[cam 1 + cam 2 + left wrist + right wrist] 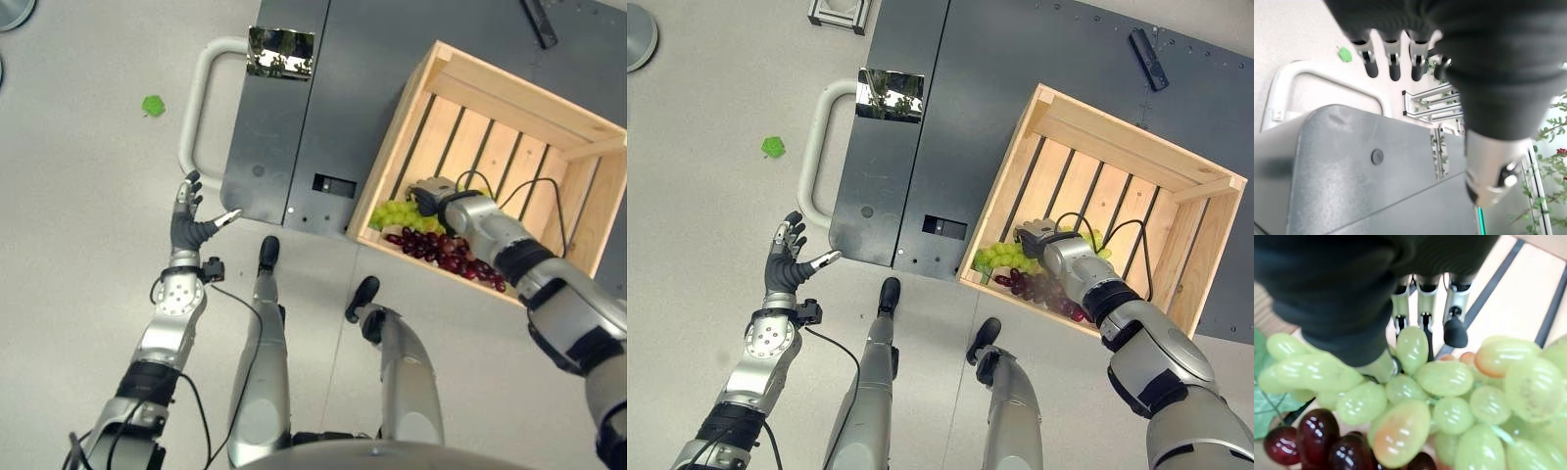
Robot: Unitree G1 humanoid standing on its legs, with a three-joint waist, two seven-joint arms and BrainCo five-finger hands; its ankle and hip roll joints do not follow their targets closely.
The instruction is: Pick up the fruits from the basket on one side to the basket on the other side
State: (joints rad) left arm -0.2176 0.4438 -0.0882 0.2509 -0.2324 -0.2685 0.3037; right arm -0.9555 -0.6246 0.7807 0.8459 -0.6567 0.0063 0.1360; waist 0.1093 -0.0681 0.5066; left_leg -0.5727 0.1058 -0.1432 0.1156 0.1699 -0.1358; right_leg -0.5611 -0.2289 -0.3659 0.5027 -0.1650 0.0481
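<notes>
A wooden crate stands on a dark platform at the right. In its near corner lie a bunch of green grapes and a bunch of dark red grapes. My right hand is down inside the crate, right over the green grapes. Its fingers reach past the bunch, nearly straight, and the thumb is partly hidden behind the grapes. The red grapes lie just beside. My left hand hovers open over the floor, left of the platform, holding nothing.
The dark grey platform has a white loop handle on its left side and a shiny plate on top. A small green thing lies on the pale floor beyond the left hand.
</notes>
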